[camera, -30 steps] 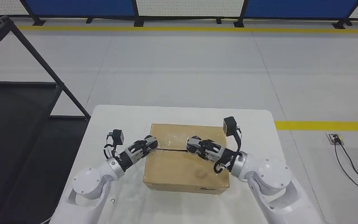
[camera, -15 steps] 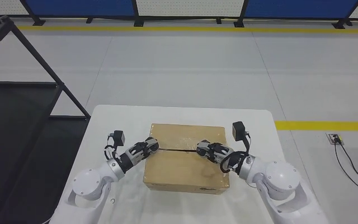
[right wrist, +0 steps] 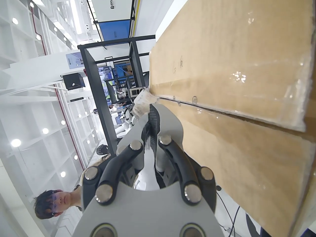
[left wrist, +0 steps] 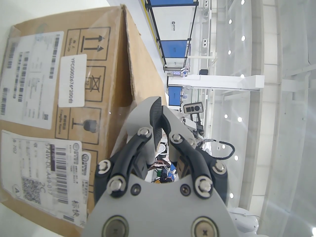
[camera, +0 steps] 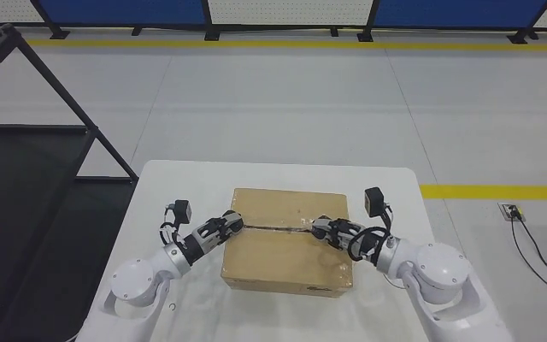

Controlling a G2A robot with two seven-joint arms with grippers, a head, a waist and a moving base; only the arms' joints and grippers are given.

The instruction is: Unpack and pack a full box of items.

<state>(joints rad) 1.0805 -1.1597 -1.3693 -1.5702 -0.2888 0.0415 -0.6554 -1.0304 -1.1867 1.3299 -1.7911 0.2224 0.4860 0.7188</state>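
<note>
A taped brown cardboard box (camera: 286, 256) lies in the middle of the white table (camera: 179, 184), its two top flaps meeting at a seam (camera: 273, 228). My left gripper (camera: 232, 224) rests shut at the seam's left end, against the box's labelled side (left wrist: 74, 80), with its fingertips (left wrist: 154, 107) holding nothing. Over the right part of the seam, my right gripper (camera: 318, 227) is shut on a crumpled strip of clear tape (right wrist: 141, 101) lifted off the box top (right wrist: 234, 50).
A black metal frame (camera: 60, 111) stands off the table's left side. The table's front left and right margins lie bare beside my arms. Grey floor with a yellow line (camera: 479, 191) lies beyond.
My right gripper has slid to the right along the seam, drawing the clear tape with it. The left gripper has stayed at the seam's left end.
</note>
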